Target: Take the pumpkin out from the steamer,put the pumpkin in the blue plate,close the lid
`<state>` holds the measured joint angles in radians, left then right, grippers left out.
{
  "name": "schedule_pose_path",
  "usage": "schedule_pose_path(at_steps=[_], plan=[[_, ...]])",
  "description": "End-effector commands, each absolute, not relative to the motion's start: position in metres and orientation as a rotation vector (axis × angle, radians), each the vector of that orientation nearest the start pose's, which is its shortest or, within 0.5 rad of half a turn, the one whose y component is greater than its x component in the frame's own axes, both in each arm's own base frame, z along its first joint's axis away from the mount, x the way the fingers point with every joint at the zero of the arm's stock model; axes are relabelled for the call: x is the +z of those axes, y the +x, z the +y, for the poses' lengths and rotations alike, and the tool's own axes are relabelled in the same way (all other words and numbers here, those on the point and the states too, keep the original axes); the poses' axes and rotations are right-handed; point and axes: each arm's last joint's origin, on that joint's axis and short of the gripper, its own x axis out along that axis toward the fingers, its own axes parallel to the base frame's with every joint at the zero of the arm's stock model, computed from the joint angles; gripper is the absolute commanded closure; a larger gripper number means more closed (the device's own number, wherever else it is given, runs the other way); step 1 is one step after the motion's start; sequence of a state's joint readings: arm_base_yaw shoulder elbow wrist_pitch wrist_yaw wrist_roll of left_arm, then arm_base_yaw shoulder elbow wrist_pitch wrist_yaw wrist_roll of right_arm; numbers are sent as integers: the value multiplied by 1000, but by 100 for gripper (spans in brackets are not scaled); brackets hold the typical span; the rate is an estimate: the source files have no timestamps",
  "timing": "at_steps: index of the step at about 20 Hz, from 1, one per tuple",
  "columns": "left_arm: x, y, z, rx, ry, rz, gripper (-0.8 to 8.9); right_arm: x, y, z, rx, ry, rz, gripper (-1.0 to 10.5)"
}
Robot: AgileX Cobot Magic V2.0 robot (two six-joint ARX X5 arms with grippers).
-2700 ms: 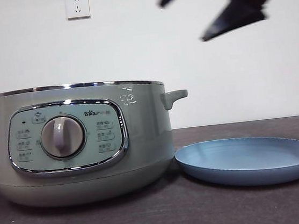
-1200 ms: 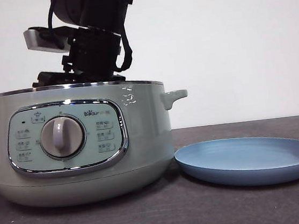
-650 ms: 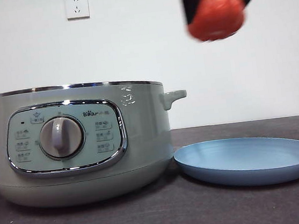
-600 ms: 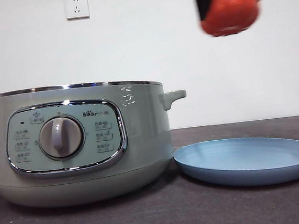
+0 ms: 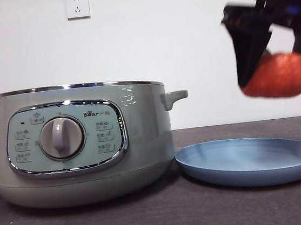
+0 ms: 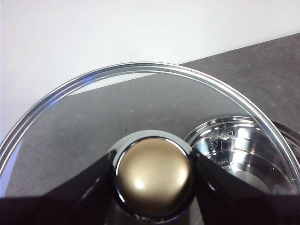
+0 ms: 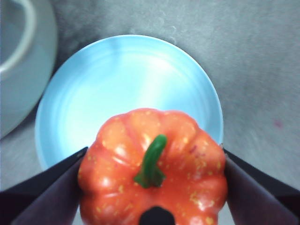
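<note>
Right gripper (image 5: 274, 63) high in the air, jaws pointing down, clamped on either side of the pumpkin (image 7: 152, 176), left gripper (image 6: 153, 176) jaws closed against the lid (image 6: 140, 103) knob

Looks like a lab-type test setup rather than a real kitchen: bare white wall (image 5: 148, 42) with sockets (image 5: 77, 5) at 11 o'clock, plain dark grey table (image 5: 151, 215), staged steamer (image 5: 80, 142).

The steamer (image 5: 83, 144) looks like smooth satin plastic with a polished chrome rim. The lid (image 6: 140, 112) is clear glass with a metal edge. The plate (image 5: 251, 161) is matt, the pumpkin (image 7: 152, 180) glossy, the desk (image 5: 151, 215) dull and grainy.
</note>
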<state>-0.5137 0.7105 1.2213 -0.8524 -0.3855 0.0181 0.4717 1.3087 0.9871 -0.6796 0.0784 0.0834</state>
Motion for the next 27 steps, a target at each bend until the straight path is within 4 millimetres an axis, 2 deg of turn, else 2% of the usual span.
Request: schedule_pose_path(at_steps=[1,4,8,13,16,17,22,24,27], plan=[[425,83,-34,-129,139,244,822,244,241,121,323,-190,966,948],[425,83,-35,-130,138,244,822,225,257,132,412,-190,979,946],[424,86,-36,-130,141,250,822,195,268,137,403,-215,1078,928],[420,101,-45,-136,163,296,822,175,272,140,392,-234,1153,577],[415,116,-55,-191,175,346,822,175,272,140,389,-236,1157,364],[413,121,-58,-208,178,361,822,174,272,139,383,-236,1160,336],[407,140,-70,-241,189,404,822,178,270,139,378,-219,1161,348],[405,146,-74,-262,185,408,822,188,267,137,369,-194,1139,348],[405,155,-80,-282,175,393,822,214,257,132,380,-173,1059,348]])
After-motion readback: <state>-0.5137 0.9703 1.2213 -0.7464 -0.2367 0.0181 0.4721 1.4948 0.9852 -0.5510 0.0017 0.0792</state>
